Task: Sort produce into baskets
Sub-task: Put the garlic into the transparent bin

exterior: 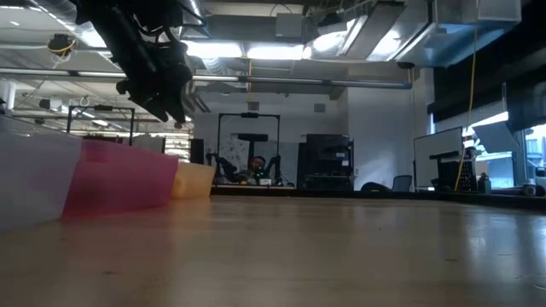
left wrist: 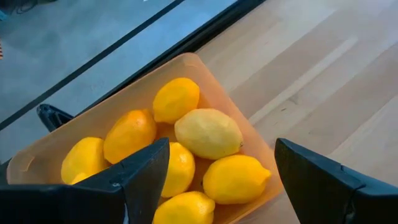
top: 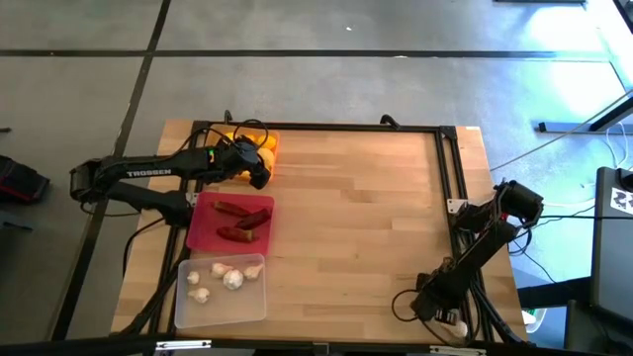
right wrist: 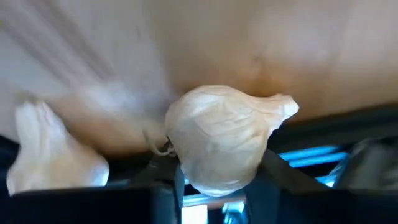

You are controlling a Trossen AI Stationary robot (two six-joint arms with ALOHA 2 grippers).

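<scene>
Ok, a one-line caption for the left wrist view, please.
Open left pincer above the orange basket of lemons at the table's edge.

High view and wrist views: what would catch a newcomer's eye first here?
The three baskets lined up along the table's left edge: orange basket of lemons, red basket of chillies, clear basket of garlic. Next, the left pincer open above the lemons, and the right pincer at the near right corner, closing around a garlic bulb.
</scene>
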